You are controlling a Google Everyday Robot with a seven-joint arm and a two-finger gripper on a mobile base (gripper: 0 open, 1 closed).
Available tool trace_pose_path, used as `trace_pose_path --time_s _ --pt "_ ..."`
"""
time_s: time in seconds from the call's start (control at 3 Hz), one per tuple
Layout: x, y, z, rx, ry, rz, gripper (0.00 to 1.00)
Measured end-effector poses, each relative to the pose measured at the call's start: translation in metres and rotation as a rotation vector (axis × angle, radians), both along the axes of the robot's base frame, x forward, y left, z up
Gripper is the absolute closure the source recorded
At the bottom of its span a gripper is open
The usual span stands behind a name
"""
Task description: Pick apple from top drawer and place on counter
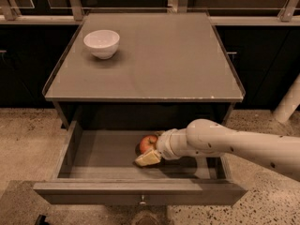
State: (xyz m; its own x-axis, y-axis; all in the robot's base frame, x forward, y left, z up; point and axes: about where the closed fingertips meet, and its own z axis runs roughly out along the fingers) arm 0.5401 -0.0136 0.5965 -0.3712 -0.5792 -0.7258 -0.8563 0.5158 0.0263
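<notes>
The top drawer [140, 191] is pulled open below the counter [154, 60]. The apple [147, 141], red with a yellowish patch, lies on the drawer floor near the middle. My gripper [151, 153] reaches in from the right, low inside the drawer. Its cream tip sits right against the apple's front side. The far side of the apple and the rest of the gripper's tip are hidden by my white arm [225, 142].
A white bowl [101, 43] stands on the counter at the back left. The drawer's front panel has a small metal knob [142, 201]. Dark cabinets and a rail run behind the counter. A white post [288, 102] stands on the speckled floor at the right.
</notes>
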Motion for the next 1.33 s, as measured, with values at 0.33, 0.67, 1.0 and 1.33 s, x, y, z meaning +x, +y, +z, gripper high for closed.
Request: trace_pose_path --time_s 0.33,0.67,1.0,1.33 --pt "0.0 0.0 0.0 0.0 0.0 0.0 0.67" --pt "-0.002 -0.001 0.002 0.013 0.011 0.027 0.89" --pt "0.003 -0.018 0.027 0.07 0.001 0.065 1.0" --pt "-0.002 -0.05 0.075 0.095 -0.024 0.13 1.0"
